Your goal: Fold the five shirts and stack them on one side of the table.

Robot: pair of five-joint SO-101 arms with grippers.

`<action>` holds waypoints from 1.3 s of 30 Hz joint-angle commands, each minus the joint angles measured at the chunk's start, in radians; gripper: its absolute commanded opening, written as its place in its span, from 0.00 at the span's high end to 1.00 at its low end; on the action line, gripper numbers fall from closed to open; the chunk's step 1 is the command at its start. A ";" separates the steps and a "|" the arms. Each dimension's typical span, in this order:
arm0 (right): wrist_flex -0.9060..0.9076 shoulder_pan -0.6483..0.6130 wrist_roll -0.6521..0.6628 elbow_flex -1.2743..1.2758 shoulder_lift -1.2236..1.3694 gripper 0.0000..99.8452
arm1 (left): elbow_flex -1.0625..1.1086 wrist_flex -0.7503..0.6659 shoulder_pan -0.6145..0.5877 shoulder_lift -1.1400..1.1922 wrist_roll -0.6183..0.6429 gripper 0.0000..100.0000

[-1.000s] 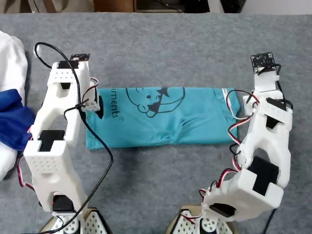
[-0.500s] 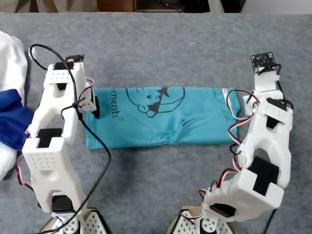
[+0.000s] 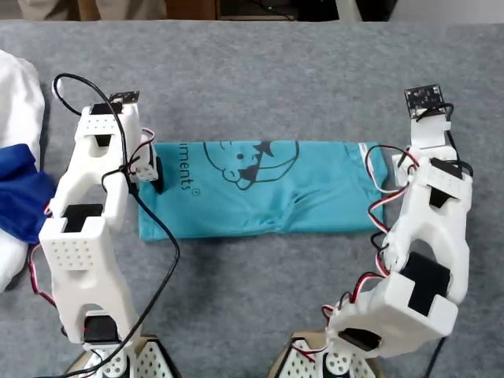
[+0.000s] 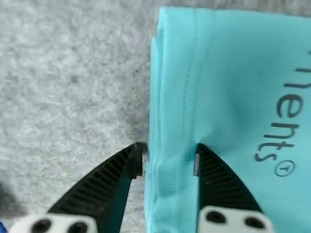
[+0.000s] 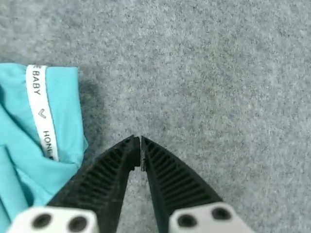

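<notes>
While it stands half open, the left pincer (image 4: 167,161) straddles the nine-o'clock hem of the folded teal fabric shirt (image 4: 233,73). The right pincer (image 5: 140,145) sits closed, empty, at three o'clock.

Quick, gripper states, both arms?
Left gripper: open, straddling the teal shirt at its edge.
Right gripper: closed, holding nothing, over the grey table.

The grey worktop (image 3: 260,87) bore a folded teal shirt (image 3: 268,193) at its middle and a white garment (image 3: 20,94) under a blue garment (image 3: 17,197) at one edge.
</notes>
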 commanded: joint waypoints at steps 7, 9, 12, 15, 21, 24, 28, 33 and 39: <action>-0.018 0.015 -0.012 -0.054 -0.005 0.98 | -0.018 -0.017 0.095 0.008 0.002 0.98; -0.018 0.018 -0.012 -0.054 -0.005 0.98 | -0.028 -0.017 0.118 0.007 0.003 0.98; -0.018 0.039 -0.052 -0.062 -0.008 0.98 | -0.049 -0.005 0.150 -0.002 0.003 0.98; -0.017 0.077 -0.094 -0.090 -0.004 0.98 | -0.150 0.084 0.176 -0.002 0.009 0.98; -0.017 0.108 -0.089 -0.110 0.025 0.98 | -0.413 0.255 0.196 0.005 0.003 0.98; -0.011 0.108 -0.092 -0.143 0.059 0.98 | -0.448 0.287 0.161 0.007 -0.002 0.98; -0.011 0.110 -0.094 -0.150 0.068 0.98 | -0.422 0.290 0.081 0.008 -0.054 0.98; -0.011 0.108 -0.092 -0.150 0.068 0.98 | -0.376 0.275 -0.040 0.008 -0.089 0.98; -0.011 0.104 -0.091 -0.150 0.070 0.98 | -0.348 0.245 -0.149 0.007 -0.091 0.98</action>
